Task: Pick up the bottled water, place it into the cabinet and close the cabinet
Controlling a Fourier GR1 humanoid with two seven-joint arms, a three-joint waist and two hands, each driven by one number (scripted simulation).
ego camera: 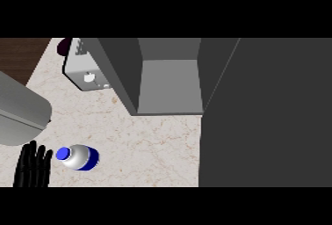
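The bottled water [78, 157] stands on the marble counter at the lower left, seen from above: a white body with a blue cap and a blue band. My left hand [32, 167] is just left of it, fingers straight and pointing up, apart from the bottle by a small gap. The grey cabinet [167, 83] stands at the top middle with its inside shelf showing. Its dark door [266, 114] is swung open and fills the right side of the view. My right hand does not show.
A white toaster-like appliance [88, 70] sits on the counter left of the cabinet, with a dark round object [63, 46] behind it. A grey object crosses the left edge. Bare marble counter [149, 149] lies between the bottle and the door.
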